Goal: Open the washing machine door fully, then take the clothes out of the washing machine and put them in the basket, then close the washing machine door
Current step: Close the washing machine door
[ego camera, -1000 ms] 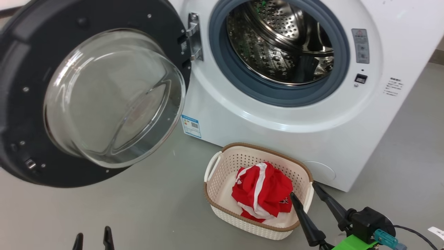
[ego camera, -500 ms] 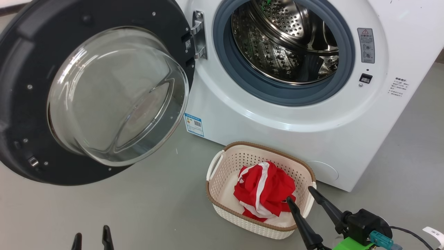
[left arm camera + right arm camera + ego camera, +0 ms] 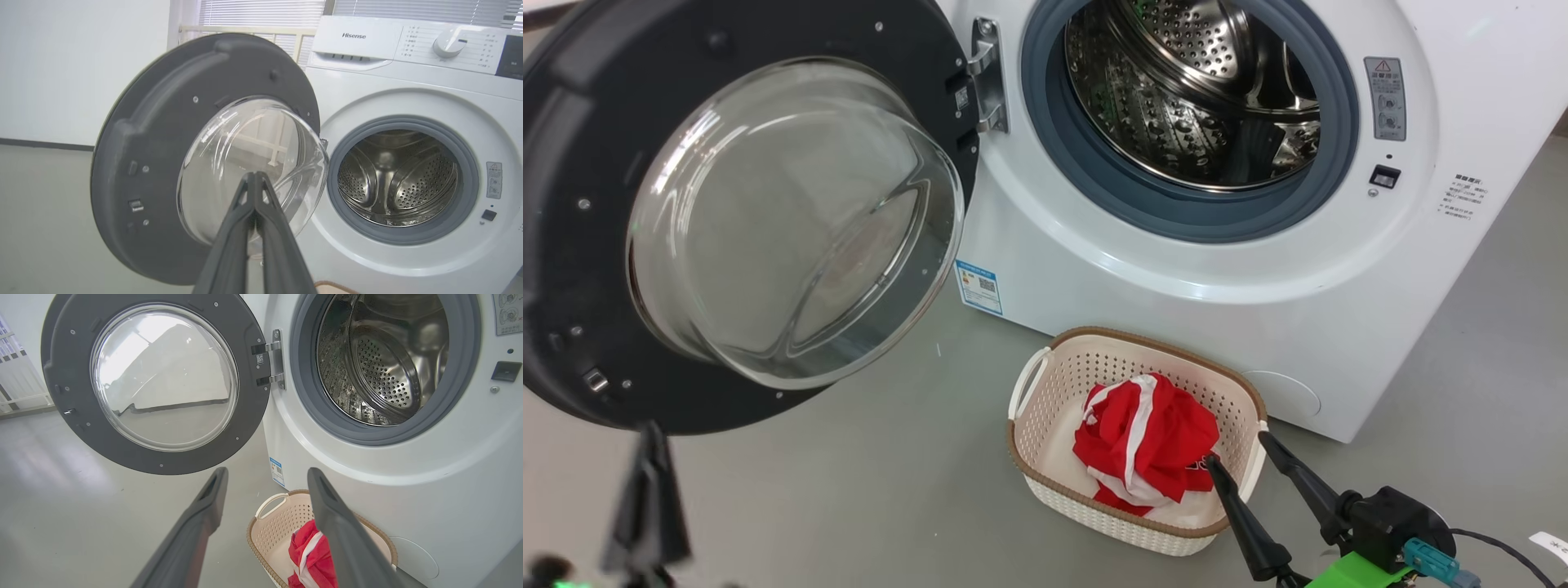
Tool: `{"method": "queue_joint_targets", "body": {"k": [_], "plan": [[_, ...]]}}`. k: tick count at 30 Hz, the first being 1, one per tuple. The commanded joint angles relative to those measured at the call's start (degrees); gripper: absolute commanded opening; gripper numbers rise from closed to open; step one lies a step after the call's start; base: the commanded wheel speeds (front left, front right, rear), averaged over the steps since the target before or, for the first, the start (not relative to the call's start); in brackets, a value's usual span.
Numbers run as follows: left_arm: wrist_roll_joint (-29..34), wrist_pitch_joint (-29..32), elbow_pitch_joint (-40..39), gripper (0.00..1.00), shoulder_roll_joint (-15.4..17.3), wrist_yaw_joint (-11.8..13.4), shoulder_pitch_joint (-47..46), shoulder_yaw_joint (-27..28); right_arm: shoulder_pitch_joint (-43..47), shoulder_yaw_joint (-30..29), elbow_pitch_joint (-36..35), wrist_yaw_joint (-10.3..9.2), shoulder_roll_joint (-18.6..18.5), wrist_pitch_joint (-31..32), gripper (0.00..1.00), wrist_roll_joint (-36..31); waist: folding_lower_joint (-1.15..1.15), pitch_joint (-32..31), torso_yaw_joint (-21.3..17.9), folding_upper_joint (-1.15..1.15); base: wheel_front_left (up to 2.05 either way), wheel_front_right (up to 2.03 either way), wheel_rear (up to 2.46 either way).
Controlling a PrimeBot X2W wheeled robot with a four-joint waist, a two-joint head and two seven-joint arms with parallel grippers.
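Red-white striped clothes (image 3: pixel 1145 445) – cream basket (image 3: pixel 1045 408), brown rim.

place: bare laundry test room | cues: washing machine (image 3: pixel 367 94), grey floor (image 3: pixel 849 490), white wall (image 3: pixel 81 61), window blinds (image 3: pixel 261 12)

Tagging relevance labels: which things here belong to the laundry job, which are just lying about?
Job: big white front-loading washing machine; round black-rimmed glass door; small cream perforated plastic basket; red-and-white fabric clothes bundle.
Lying about: white printed slip on floor; cream railing by window blinds.
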Motion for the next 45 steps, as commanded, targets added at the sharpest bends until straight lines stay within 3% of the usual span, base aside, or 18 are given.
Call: {"method": "queue_joint_targets", "body": {"k": [1,9,14,18,25,31,40,45], "plan": [[1.37,-0.28,-2.21,0.00,0.98,-1.19,-4.94,3.67,-1.73,0.54,-1.49,0.36,-0.51,-0.37,1.00,0.21,0.00,0.33,-0.11,0.00,0.00,0.00,0.00],[1.07,-0.28,-0.79,0.00,8.21,-4.44,-19.82,12.56,-2.40,0.12,-1.97,0.36,-1.47,-0.37,1.00,-0.32,0.00,2.95,-2.07,0.00,0.00,0.00,0.00],[-1.26,-0.28,4.92,0.00,16.17,-4.78,-30.18,15.02,-3.48,0.18,-2.23,0.36,-2.71,-0.37,1.00,-0.57,0.00,5.77,-3.36,0.00,0.00,0.00,0.00],[-6.66,-0.28,12.24,0.00,20.82,-4.80,-37.12,16.41,-4.51,0.34,-2.37,0.36,-3.45,-0.37,1.00,-0.63,0.00,7.45,-4.21,0.00,0.00,0.00,0.00],[-16.77,-0.15,32.03,0.00,28.87,-4.81,-45.99,16.58,-5.33,0.36,-2.35,0.36,-3.77,-0.37,1.00,-0.59,0.00,8.48,-5.24,0.00,0.00,0.00,0.00],[-26.19,8.02,45.05,0.00,34.53,-4.82,-52.56,14.27,-5.31,0.13,-2.44,0.36,-3.71,-0.37,1.00,-0.61,0.00,8.63,-5.46,0.00,0.00,0.00,0.00],[-33.75,27.63,58.45,0.00,37.67,-4.59,-59.42,11.68,-5.59,0.12,-2.67,0.36,-3.80,-0.37,1.00,-0.86,0.00,9.96,-5.16,0.00,0.00,0.00,0.00],[-35.85,37.25,63.72,0.00,39.19,-2.69,-60.37,11.69,-5.96,0.10,-2.92,0.36,-4.52,-0.37,1.00,-0.85,0.00,10.81,-5.49,0.00,0.00,0.00,0.00]]}}
